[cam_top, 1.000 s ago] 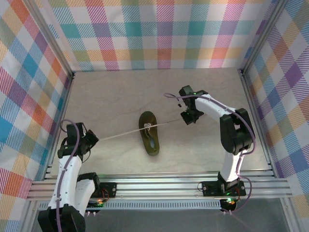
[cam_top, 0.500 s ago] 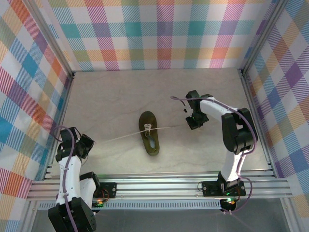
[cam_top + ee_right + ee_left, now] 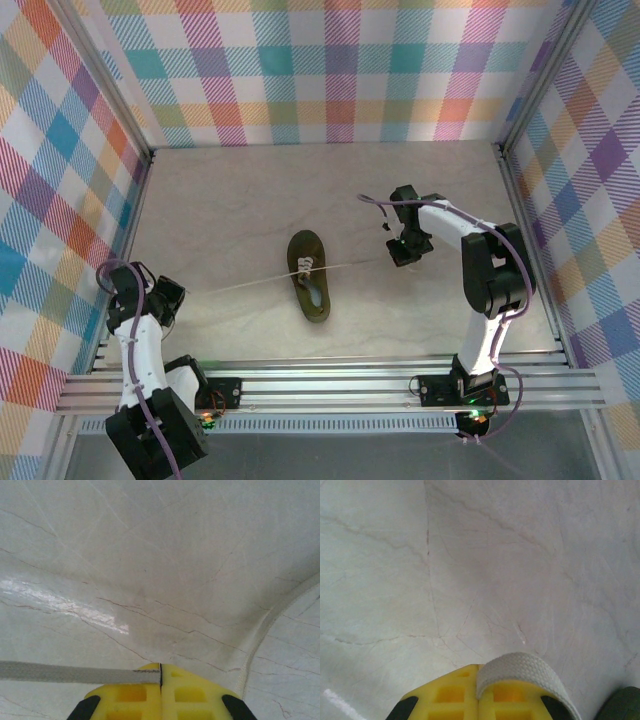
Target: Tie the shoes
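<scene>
From the overhead camera I get the layout: the shoe lies near the middle of the table, lengthwise roughly front to back. The left lace is stretched in a straight line out to the left gripper, well apart near the front left corner. The right lace is drawn to the right gripper, which sits nearer the shoe on its right. From up there I cannot judge the jaws. The wrist cameras settle it. On the left wrist the yellow fingers are pressed together, with a flat woven bend of cream lace coming up from the seam and folding over the right finger. On the right wrist the fingers meet in a thin line, pinching the end of a lace that runs off flat to the left edge over bare marbled tabletop.
</scene>
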You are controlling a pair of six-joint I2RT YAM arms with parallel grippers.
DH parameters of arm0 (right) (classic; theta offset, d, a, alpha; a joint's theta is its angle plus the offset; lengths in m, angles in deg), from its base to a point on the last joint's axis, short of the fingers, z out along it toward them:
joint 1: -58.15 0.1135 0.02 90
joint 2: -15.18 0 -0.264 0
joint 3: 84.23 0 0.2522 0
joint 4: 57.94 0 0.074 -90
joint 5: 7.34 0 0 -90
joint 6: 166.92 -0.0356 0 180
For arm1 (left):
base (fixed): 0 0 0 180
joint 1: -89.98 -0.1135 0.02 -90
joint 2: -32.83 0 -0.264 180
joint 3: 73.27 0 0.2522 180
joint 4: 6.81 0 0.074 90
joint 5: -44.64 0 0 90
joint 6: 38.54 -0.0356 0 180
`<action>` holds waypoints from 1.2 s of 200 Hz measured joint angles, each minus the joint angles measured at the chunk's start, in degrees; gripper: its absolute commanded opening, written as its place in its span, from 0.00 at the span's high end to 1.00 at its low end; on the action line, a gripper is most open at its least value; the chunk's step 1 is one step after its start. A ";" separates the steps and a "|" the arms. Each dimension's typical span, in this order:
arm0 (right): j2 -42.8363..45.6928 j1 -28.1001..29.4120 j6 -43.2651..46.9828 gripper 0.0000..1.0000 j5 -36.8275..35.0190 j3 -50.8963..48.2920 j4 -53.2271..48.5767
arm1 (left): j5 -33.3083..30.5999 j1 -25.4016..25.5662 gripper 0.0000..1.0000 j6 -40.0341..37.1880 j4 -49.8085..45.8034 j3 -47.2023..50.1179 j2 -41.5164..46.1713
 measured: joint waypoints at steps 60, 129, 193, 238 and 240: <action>2.67 1.90 0.94 0.77 3.89 -0.31 1.66 | 1.95 0.17 0.61 -1.55 1.77 2.19 -3.15; 7.02 5.79 0.98 0.56 6.03 -0.28 1.92 | 1.53 8.98 0.43 -9.88 0.09 -9.38 -6.62; 12.52 6.51 -2.60 0.55 9.99 -2.54 4.35 | -4.15 28.55 0.34 -24.65 -2.29 -22.80 -23.54; 12.57 7.58 -4.09 0.54 11.74 -4.70 4.85 | -12.31 17.40 0.31 -25.57 -8.68 -28.48 -23.32; 12.57 7.63 -4.07 0.54 11.78 -4.70 4.94 | -12.46 16.76 0.31 -25.57 -8.83 -28.59 -23.26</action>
